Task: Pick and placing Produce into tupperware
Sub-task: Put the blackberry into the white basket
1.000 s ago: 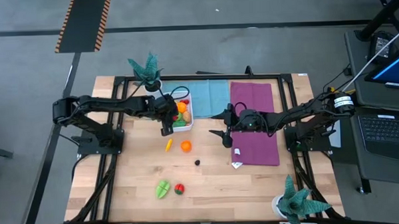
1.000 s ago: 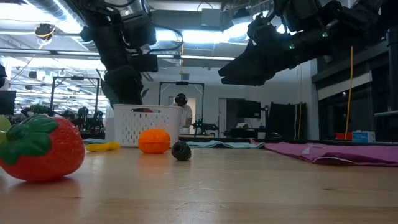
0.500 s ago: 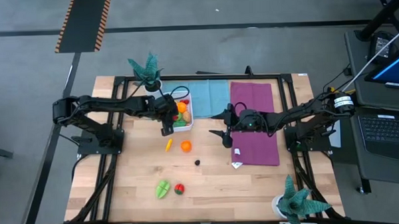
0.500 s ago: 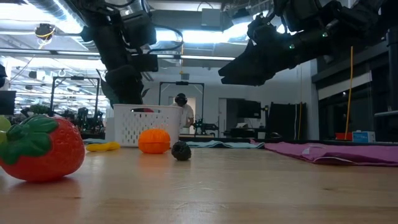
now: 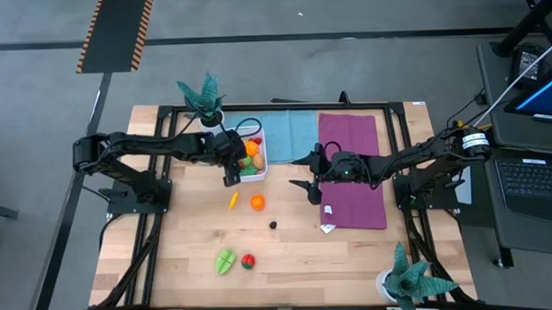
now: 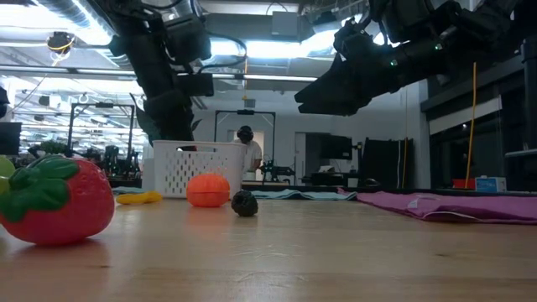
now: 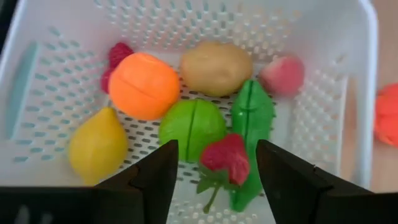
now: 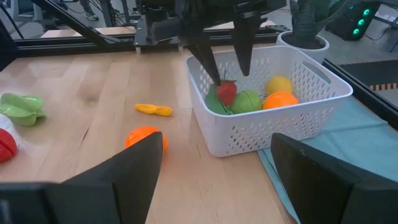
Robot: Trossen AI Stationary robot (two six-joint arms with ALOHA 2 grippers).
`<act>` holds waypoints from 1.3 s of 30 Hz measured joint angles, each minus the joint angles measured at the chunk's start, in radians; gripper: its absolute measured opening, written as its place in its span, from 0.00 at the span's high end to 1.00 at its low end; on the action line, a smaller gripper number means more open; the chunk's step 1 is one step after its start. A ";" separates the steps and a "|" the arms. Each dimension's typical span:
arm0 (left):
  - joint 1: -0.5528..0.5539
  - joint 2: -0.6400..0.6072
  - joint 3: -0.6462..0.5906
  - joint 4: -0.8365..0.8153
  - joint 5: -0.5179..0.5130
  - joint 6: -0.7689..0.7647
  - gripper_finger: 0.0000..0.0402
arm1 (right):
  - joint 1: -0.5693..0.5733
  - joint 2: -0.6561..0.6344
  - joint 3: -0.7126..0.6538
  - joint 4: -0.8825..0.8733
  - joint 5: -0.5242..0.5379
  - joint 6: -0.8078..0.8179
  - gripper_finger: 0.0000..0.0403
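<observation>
The white perforated tupperware (image 5: 263, 148) (image 7: 367, 93) (image 8: 267, 134) stands at the far middle of the table with several produce pieces in it. A red strawberry (image 7: 225, 158) (image 8: 227, 93) lies on the green pieces (image 7: 252, 118). My left gripper (image 5: 239, 163) (image 7: 214, 155) (image 8: 229, 78) hangs open over the container, pointing steeply down, with a finger on each side of the strawberry and a gap at both. My right gripper (image 5: 302, 172) (image 8: 214, 162) waits open above mid-table, near the purple cloth. On the wood lie a yellow piece (image 5: 232, 201), an orange (image 5: 257, 203), a dark piece (image 5: 273, 224), a green piece (image 5: 224, 261) and a red one (image 5: 248, 261).
A purple cloth (image 5: 353, 171) and a teal cloth (image 5: 289, 131) lie to the right of and behind the container. Teal-leaved potted plants stand at the far left (image 5: 203, 98) and the near right corner (image 5: 411, 279). A white tag (image 5: 327, 229) lies at the purple cloth's near edge.
</observation>
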 joint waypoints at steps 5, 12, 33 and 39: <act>-0.015 -0.052 0.000 -0.004 -0.006 0.019 0.47 | 0.000 0.000 0.000 0.000 0.000 0.000 0.25; -0.090 -0.243 -0.038 0.004 -0.006 -0.016 0.50 | 0.000 0.000 0.000 0.001 0.000 0.000 0.25; -0.620 -0.720 -0.496 0.383 -0.240 -0.265 0.50 | 0.122 0.000 0.003 0.009 -0.108 -0.121 0.25; -0.744 -0.720 -0.589 0.558 -0.238 -0.270 0.51 | 0.183 0.000 0.004 0.009 -0.043 -0.094 0.25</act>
